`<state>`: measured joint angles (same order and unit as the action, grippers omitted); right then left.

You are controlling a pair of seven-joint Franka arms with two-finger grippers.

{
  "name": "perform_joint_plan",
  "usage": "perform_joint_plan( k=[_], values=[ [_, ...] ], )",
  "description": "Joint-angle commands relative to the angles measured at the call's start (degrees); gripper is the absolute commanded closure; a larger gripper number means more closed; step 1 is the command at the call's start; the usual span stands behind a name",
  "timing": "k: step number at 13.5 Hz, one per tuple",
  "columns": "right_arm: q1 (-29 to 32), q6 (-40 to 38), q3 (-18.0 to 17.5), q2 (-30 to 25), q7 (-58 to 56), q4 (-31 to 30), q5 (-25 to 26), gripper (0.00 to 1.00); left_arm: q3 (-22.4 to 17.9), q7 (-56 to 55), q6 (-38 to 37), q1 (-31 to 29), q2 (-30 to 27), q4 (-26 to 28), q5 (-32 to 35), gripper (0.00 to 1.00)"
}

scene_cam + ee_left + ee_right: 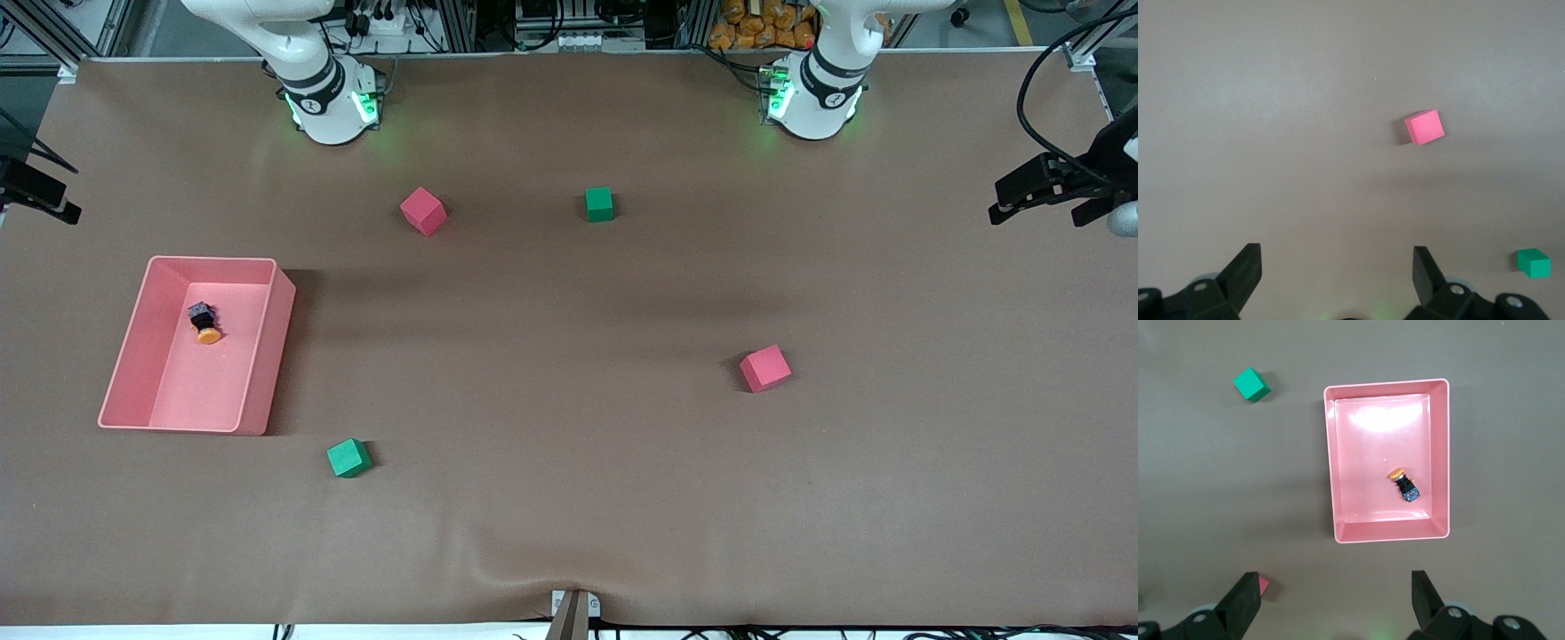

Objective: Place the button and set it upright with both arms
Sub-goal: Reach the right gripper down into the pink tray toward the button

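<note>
The desk [569, 533] is covered in brown cloth. Toward the right arm's end of it sits a pink tray [1331, 467], directly under the right tool [1336, 603], whose fingers [1245, 603] stand spread wide with nothing between them. The left tool [1337, 277] hangs over bare cloth, equally spread and empty.

A pink cube [1425, 127] lies below the left tool, with a green cube [1534, 263] off to one side. Another green cube [1251, 385] rests just outside the tray, and a second pink cube [1262, 585] peeks past a right tool finger.

The button [1405, 483] lies tipped on its side in the tray, beneath the right tool.
</note>
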<state>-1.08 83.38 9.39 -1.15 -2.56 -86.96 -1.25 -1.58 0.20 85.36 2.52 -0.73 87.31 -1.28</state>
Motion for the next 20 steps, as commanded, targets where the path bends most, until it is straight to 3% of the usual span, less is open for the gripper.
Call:
perform_joint_plan(
  k=[1, 7, 11, 16, 20],
  values=[
    [-0.4, 0.2, -0.2, -0.5, 1.8, -1.0, 1.3, 0.0, -0.2, 1.6, -1.0, -0.3, -0.2, -0.5, -0.9, 0.0],
    [-0.2, 1.6, -0.2, 0.7, 1.6, -2.0, 3.3, 0.0, -0.2, 1.5, -1.2, -0.1, -0.1, -0.6, -0.9, 0.0],
    [3.3, 11.7, 0.0, 3.5, -1.3, -10.8, 3.5, 0.0, -0.3, 1.6, -1.5, -0.5, -0.1, -0.7, -0.9, 0.0],
    [11.0, 25.8, 0.0, 16.6, -14.5, -13.1, 3.4, 0.0, -0.3, 1.6, -1.6, -0.6, 0.0, -0.6, -0.9, 0.0],
    [11.8, 34.7, -0.1, 25.3, -21.0, -13.0, 3.1, 0.0, -0.3, 1.6, -1.6, -0.6, 0.0, -0.6, -0.9, 0.0]
  ],
)
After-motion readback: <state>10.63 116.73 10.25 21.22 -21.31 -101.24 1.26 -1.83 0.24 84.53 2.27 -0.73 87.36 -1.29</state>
